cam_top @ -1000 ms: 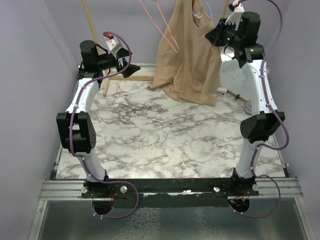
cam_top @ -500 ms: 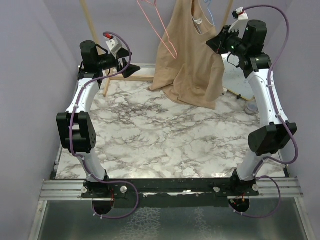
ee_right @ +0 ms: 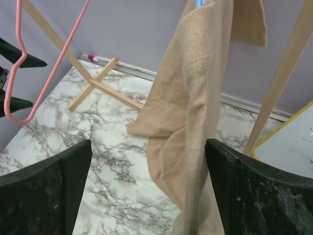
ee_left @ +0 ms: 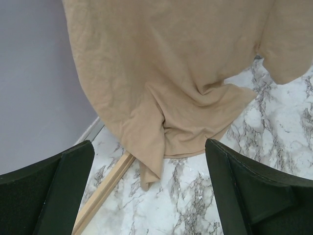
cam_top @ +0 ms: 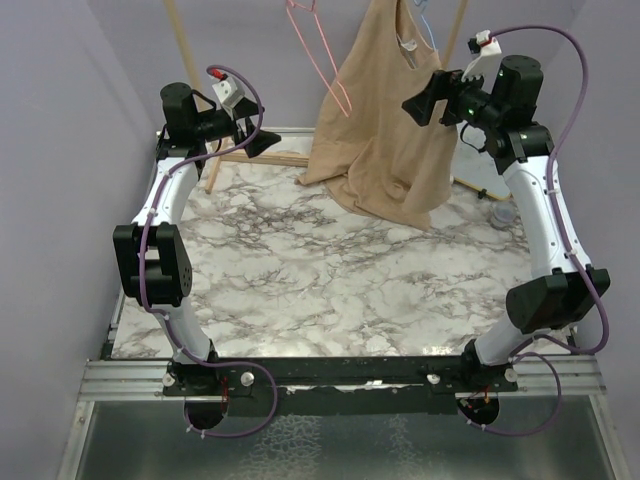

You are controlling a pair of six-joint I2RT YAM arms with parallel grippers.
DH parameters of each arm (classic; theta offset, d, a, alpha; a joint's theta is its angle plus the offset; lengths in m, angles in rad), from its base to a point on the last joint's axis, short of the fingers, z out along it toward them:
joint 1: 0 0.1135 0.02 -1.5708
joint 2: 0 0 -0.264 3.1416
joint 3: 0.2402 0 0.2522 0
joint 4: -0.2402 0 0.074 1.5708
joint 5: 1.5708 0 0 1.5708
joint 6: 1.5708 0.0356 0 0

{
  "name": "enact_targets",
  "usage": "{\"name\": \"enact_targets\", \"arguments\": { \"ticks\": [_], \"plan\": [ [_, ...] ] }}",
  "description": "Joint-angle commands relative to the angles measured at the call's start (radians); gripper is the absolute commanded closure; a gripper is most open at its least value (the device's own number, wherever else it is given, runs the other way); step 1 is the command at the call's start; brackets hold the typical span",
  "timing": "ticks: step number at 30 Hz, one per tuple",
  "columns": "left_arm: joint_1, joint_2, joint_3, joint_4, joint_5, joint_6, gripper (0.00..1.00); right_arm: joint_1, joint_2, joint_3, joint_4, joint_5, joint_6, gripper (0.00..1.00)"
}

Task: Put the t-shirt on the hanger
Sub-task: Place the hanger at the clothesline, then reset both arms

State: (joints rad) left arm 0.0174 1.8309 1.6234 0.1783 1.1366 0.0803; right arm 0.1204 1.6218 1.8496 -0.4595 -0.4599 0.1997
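Marble bench (cam_top: 300,270) carries the lower hem of your tan t-shirt (cam_top: 380,130), which hangs at the far side with its neck up by the light-blue hanger (cam_top: 430,30); the pink hanger (ee_right: 20,29) dangles to its left. Your right gripper (cam_top: 412,105) sits raised just beside the fabric, jaws apart and holding nothing. Your left gripper (cam_top: 262,143), also spread wide, faces the shirt from farther off.

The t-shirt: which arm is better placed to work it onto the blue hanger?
Right, probably. The right gripper is open and raised beside the neck of the t-shirt, close to the hanger. The left gripper, also open, sits lower and apart, facing only the hem.
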Motion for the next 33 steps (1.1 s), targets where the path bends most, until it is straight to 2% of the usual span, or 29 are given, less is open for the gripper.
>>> {"name": "enact_targets", "arguments": {
  "ticks": [1, 7, 11, 14, 21, 25, 33],
  "plan": [
    [-0.002, -0.037, -0.022, 0.001, 0.024, 0.006, 0.01, 0.001, -0.032, 0.002, 0.029, 0.014, -0.007, 0.01],
    [-0.002, -0.059, -0.029, -0.08, -0.062, 0.064, 0.01, 0.0, -0.101, 0.023, 0.053, 0.022, -0.024, 0.01],
    [-0.003, -0.092, -0.043, -0.123, -0.132, 0.083, 0.01, 0.001, -0.201, -0.022, 0.054, 0.098, -0.025, 0.01],
    [-0.007, -0.126, -0.068, -0.157, -0.172, 0.071, 0.01, -0.001, -0.318, -0.129, 0.062, 0.166, -0.029, 0.01],
    [-0.067, -0.287, -0.237, -0.18, -0.401, 0.019, 0.01, 0.0, -0.586, -0.445, 0.079, 0.286, -0.02, 0.01],
    [-0.094, -0.364, -0.34, -0.157, -0.498, -0.021, 0.01, 0.0, -0.632, -0.536, 0.092, 0.284, 0.012, 0.01],
    [-0.117, -0.394, -0.379, -0.148, -0.551, -0.036, 0.01, 0.001, -0.62, -0.568, 0.114, 0.256, 0.036, 0.01]
  ]
}}
